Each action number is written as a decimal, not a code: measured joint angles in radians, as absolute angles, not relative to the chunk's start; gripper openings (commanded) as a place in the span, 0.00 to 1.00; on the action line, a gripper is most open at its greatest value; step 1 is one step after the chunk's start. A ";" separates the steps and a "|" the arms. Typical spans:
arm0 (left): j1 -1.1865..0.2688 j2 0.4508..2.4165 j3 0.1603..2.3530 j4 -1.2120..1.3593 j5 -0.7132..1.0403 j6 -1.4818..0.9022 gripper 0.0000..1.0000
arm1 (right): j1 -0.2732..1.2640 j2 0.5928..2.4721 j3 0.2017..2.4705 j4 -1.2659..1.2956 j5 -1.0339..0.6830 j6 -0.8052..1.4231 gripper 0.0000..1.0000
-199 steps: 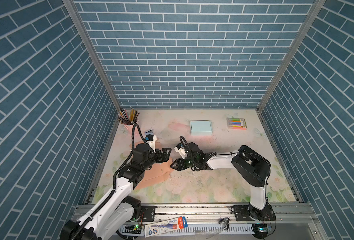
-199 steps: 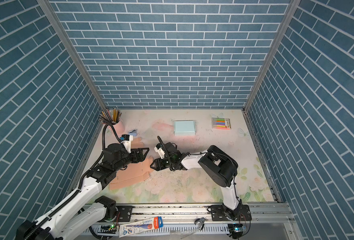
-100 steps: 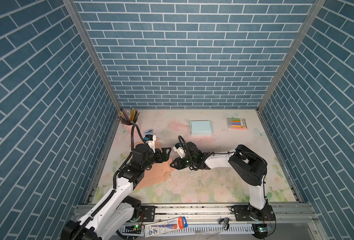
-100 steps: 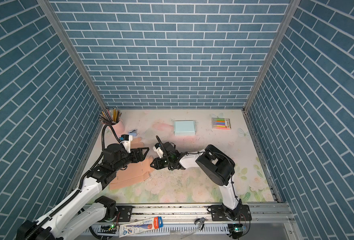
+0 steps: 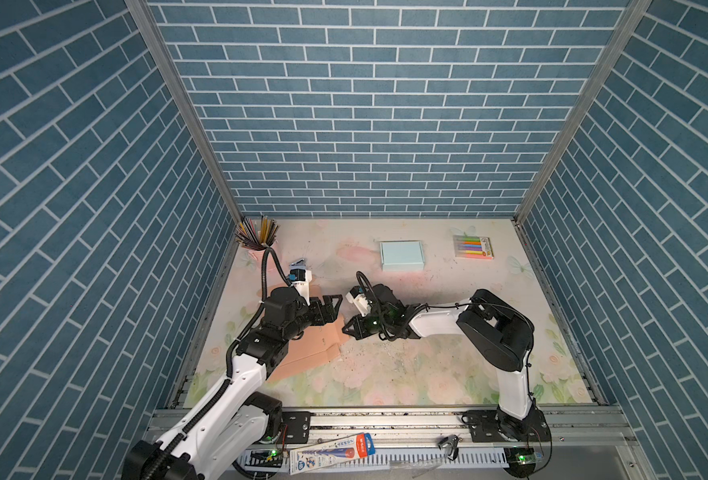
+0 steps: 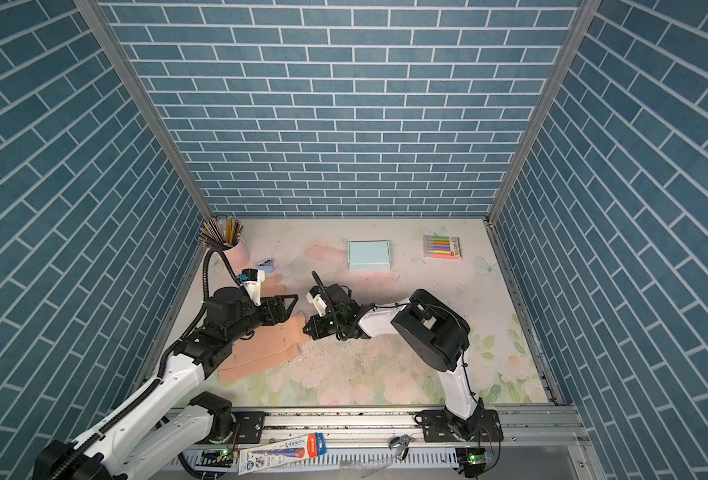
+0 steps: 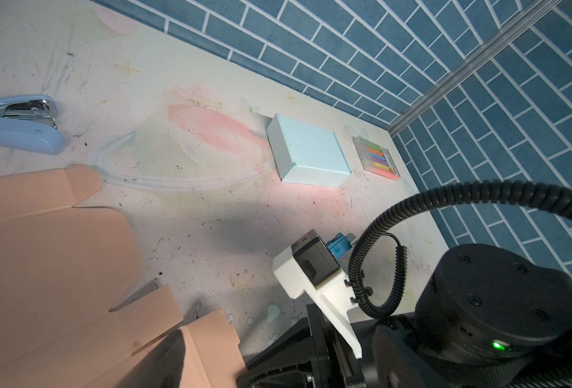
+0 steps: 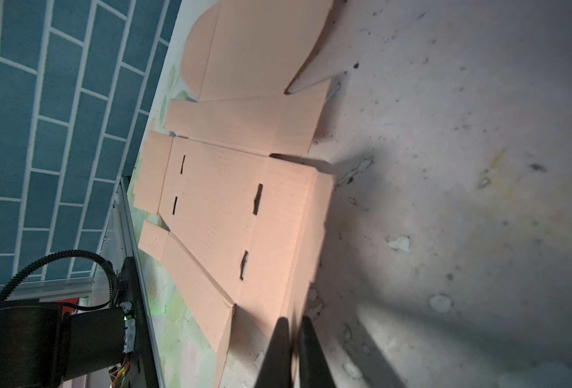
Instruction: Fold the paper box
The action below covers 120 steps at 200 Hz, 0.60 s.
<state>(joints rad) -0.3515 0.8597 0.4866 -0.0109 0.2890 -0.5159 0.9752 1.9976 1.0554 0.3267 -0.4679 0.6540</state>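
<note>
The left arm rises from its front mount and bends toward the middle. Its left tool [image 5: 332, 306] is held level with the jaws spread wide, pointing at the opposite arm. The right arm folds sharply at the elbow and lays its white forearm low over the surface, reaching leftward, where the right tool [image 5: 347, 329] tips downward, jaws pinched together on an edge of the paper box [image 8: 227, 218].

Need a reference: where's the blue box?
In both top views the blue box sits by the back wall, just left of the markers.
</note>
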 measured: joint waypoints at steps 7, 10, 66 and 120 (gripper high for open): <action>-0.350 0.855 0.480 -0.009 0.289 -0.516 0.88 | 0.975 1.998 1.055 0.327 -0.468 0.654 0.07; -0.350 0.854 0.478 -0.010 0.289 -0.516 0.88 | 0.975 1.998 1.055 0.328 -0.468 0.654 0.07; -0.342 0.854 0.466 -0.009 0.300 -0.519 0.88 | 0.975 1.998 1.055 0.329 -0.466 0.650 0.05; -0.340 0.858 0.459 -0.006 0.311 -0.520 0.88 | 0.952 1.945 1.003 0.311 -0.460 0.638 0.04</action>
